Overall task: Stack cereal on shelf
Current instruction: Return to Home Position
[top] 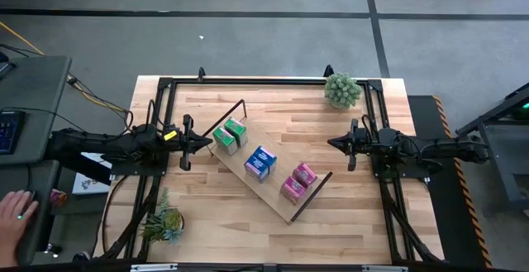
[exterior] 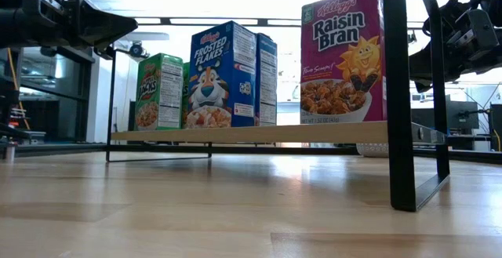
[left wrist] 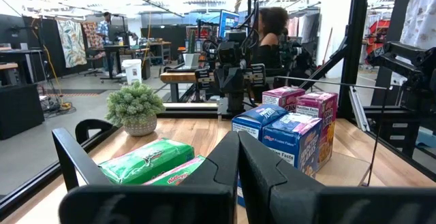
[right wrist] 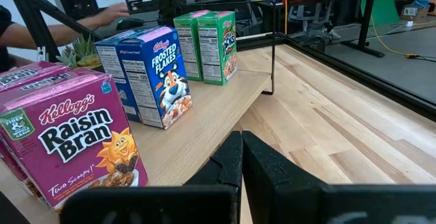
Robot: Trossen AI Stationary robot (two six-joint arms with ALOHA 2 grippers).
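The shelf [top: 273, 191], a light-wood board with dark rod frames at both short ends, lies slantwise mid-table. Standing on it in pairs are two green cereal boxes [top: 230, 135], two blue ones [top: 260, 163] and two pink ones [top: 298, 181]. The low view shows green [exterior: 159, 91] Apple Jacks, blue [exterior: 223, 74] Frosted Flakes and pink Raisin Bran [exterior: 343, 53] boxes upright on the board. My left gripper [top: 188, 142] hovers left of the green pair, shut, touching nothing. My right gripper [top: 347, 143] hovers right of the shelf, shut, empty.
A potted plant [top: 341, 89] stands at the table's far right corner, another [top: 164, 222] at the near left corner. A dark metal frame [top: 248, 81] borders the tabletop. A person's hand [top: 15, 209] rests off the table at left. Bare wood lies near and far of the shelf.
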